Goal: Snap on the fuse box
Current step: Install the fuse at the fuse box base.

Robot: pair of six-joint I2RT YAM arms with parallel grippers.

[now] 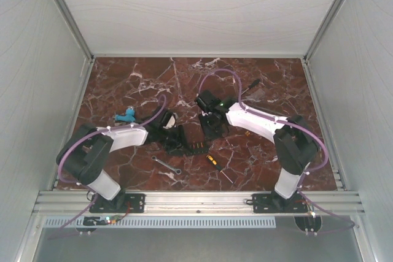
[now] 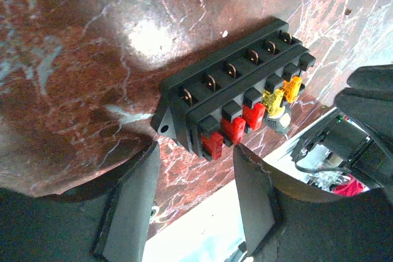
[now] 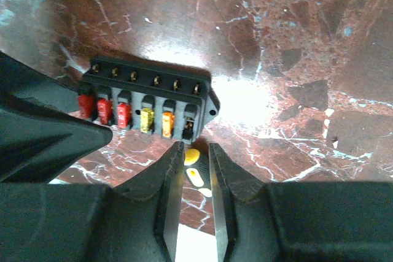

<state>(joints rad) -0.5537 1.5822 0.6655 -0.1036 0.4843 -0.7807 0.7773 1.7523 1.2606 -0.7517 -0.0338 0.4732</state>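
1. The fuse box [image 2: 230,89] lies flat on the red marble tabletop [image 1: 264,81], near its middle and between the two arms. It is uncovered.
2. Along one long side runs a row of six metal tabs [image 2: 232,70]. Along the other sit the fuses: three red fuses [image 2: 233,128], then a yellow fuse [image 2: 273,99], an orange fuse [image 2: 293,88] and a last slot that looks dark.
3. The left gripper [image 2: 196,170] is at the red-fuse end of the box. Its fingers are spread, one to each side of that end. Whether they actually press on the box I cannot tell.
4. The right gripper [image 3: 195,149] points at the fuse side, near the other end of the box, with its tips just short of the edge. Its fingers stand almost together with a narrow slot between them, and nothing is pinched there.
5. A yellow-and-black screwdriver [image 3: 192,167] shows through that slot. It lies on the tabletop just beside the box, on the fuse side.
6. A silver wrench [image 1: 166,165] lies nearer the arm bases, apart from the box.
7. A small blue object [image 1: 126,115] sits beyond the left arm.
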